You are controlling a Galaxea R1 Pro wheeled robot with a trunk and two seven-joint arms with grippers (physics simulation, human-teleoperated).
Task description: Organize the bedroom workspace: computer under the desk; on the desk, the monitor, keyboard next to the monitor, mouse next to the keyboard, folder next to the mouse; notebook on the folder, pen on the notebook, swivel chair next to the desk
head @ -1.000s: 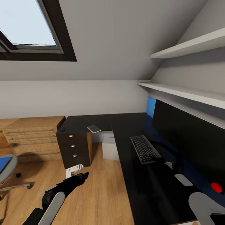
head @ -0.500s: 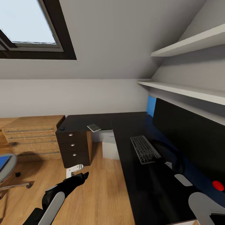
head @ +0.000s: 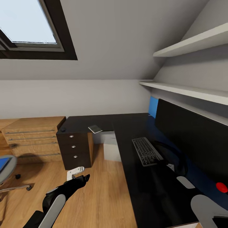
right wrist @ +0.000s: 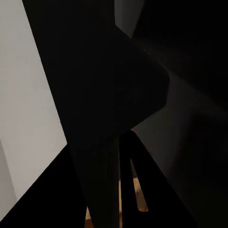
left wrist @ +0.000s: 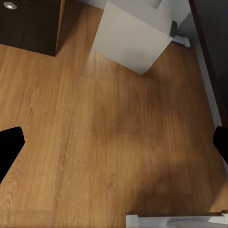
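The black desk (head: pixel 133 177) runs along the right wall. On it stand the wide black monitor (head: pixel 193 142) and, in front of it, the keyboard (head: pixel 146 151). The small dark notebook (head: pixel 95 129) lies on the far wing, and the mouse (head: pixel 63 130) sits at that wing's left corner. The light-grey computer (head: pixel 109 146) (left wrist: pixel 130 42) stands under the desk. At the left edge is the swivel chair (head: pixel 8 177) with the blue folder (head: pixel 2 164) on its seat. My left gripper (head: pixel 83 179) (left wrist: pixel 114 142) hangs open over the wooden floor. My right arm (head: pixel 205 209) rests low over the desk's near end.
Black drawers (head: pixel 74 152) with silver knobs hold up the far wing, beside a light-wood drawer chest (head: pixel 33 139). Two white shelves (head: pixel 190 91) jut out above the monitor. The right wrist view is dark, with unclear shapes.
The head view has shifted slightly, so the chair sits further toward the left edge. Neither arm nor any object has visibly moved.
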